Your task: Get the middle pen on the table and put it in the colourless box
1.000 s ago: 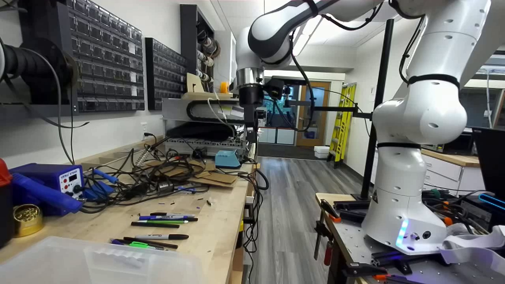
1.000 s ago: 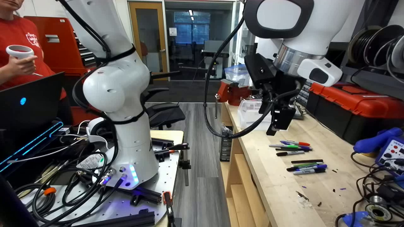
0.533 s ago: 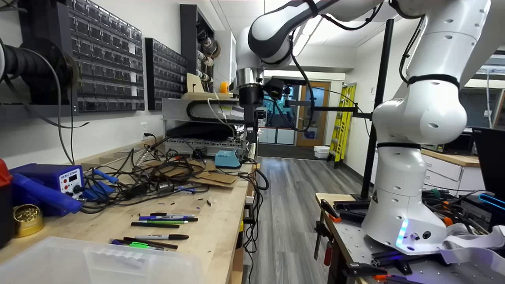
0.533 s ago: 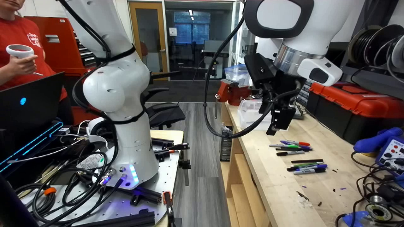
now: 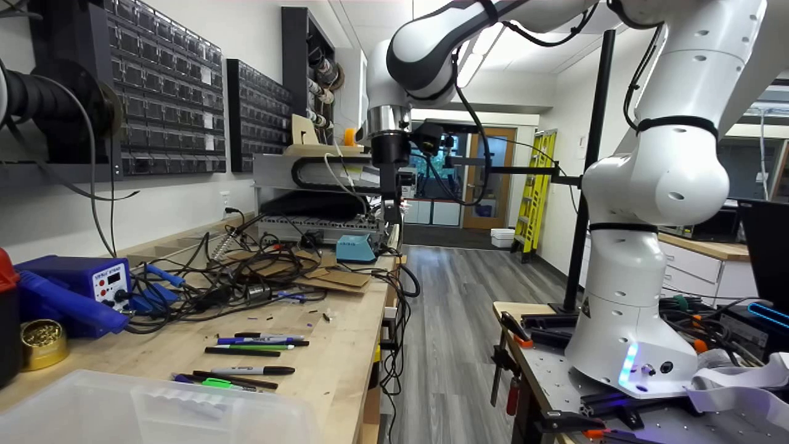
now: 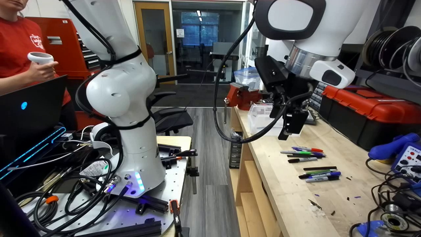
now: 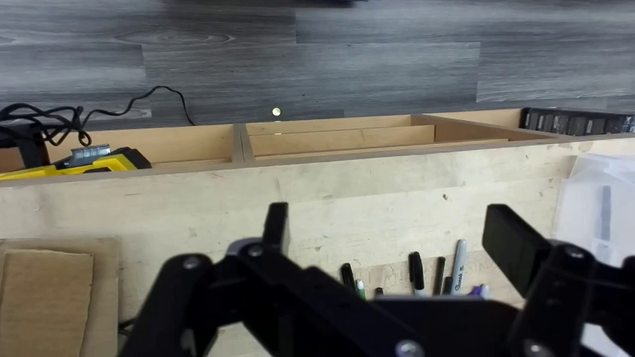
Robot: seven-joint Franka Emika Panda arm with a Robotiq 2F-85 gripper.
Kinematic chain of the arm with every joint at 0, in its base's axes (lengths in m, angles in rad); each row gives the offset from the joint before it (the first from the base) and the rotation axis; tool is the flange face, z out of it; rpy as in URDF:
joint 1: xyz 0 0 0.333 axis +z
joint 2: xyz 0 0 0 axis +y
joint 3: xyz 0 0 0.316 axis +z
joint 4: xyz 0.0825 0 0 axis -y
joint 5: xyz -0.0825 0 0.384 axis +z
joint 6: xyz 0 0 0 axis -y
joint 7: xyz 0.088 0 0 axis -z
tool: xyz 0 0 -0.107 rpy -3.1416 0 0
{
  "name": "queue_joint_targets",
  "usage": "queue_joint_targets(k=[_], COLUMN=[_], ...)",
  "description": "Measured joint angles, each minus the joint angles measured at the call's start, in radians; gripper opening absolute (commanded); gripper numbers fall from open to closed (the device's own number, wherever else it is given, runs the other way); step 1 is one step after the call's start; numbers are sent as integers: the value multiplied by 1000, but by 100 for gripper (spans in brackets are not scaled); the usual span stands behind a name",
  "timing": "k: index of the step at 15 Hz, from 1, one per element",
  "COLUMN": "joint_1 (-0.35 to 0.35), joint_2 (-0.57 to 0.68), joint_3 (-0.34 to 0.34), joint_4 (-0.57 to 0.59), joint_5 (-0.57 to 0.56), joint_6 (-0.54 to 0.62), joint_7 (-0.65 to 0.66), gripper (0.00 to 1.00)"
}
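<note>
Cannot tell a middle one among the pens [image 6: 304, 152]; lying untouched in two clusters on the bench [image 6: 289, 197]. In an exterior view, find the clear box [image 6: 260, 123] on the bench too, toward 10 to 11 o'clock from both clusters, apart from the nearer.

Mark the end effector [image 7: 389, 225] as raised above the bench, with jaws spread wide, gripping nothing. In the wrist view, see pens toward 5 o'clock of the fingertip gap, partly hidden by the linkage.

Only in the wrist view, get a proper look at a yellow-and-black tool [image 7: 106, 162] under the bench edge, 9 o'clock. Only in an exterior view, see a person [image 6: 18, 49] at 10 o'clock holding a white controller [image 6: 42, 60], plus a red vise [image 6: 245, 98] near 2. Likewise in an exterior view, a yellow ladder [image 5: 533, 191] near 3.

Note bare wood from pens to front edge, then open floor [image 5: 444, 327] before the robot's stand [image 5: 542, 376]. At 12 o'clock from the pens there, see scraps [image 5: 327, 317], then a cable tangle [image 5: 216, 297].

Read "Sharpie" on a grey marker [image 7: 459, 267]. See a round lit logo on the laptop [image 6: 36, 105]. Cannot read small lettering on the blue device [image 5: 102, 280].
</note>
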Motion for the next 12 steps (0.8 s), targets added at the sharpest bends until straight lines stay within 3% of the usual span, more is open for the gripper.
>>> queue_joint_targets(k=[5,12], joint_1=[6,34], joint_2=[34,187], joint_3=[69,178], joint_4=[0,17], joint_5=[9,38], joint_6=[78,337], joint_7=[1,57], gripper=[100,100])
